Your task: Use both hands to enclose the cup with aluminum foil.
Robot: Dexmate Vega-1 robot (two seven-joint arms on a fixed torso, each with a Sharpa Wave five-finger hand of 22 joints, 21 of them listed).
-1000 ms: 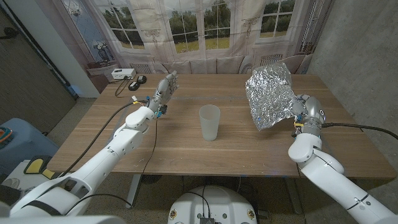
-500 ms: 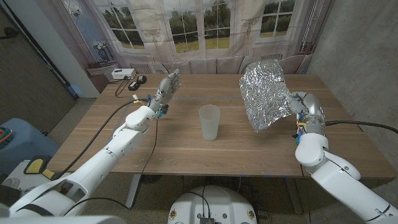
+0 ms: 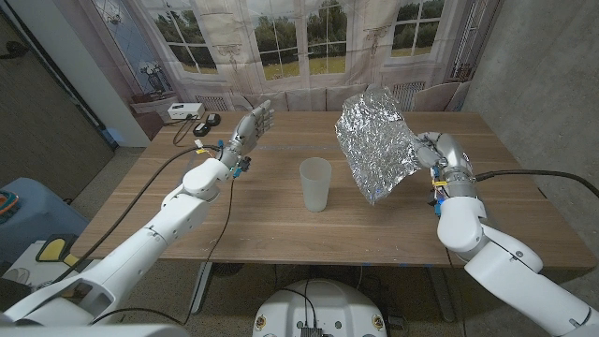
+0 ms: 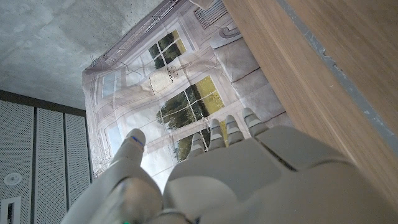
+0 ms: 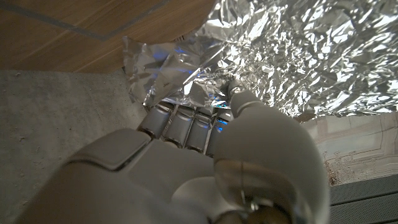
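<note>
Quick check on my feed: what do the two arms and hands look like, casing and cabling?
Both arms have glossy white rounded shells. The hands are light grey with segmented fingers: left hand, right hand. Small blue and yellow fittings sit at each wrist. Black cables trail from both wrists.

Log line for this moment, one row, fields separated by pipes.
right hand: holds foil sheet raised beside cup | left hand: open, raised, holds nothing | cup: upright, uncovered | wrap: not yet begun

One cup (image 3: 315,183), one foil sheet (image 3: 376,143)
</note>
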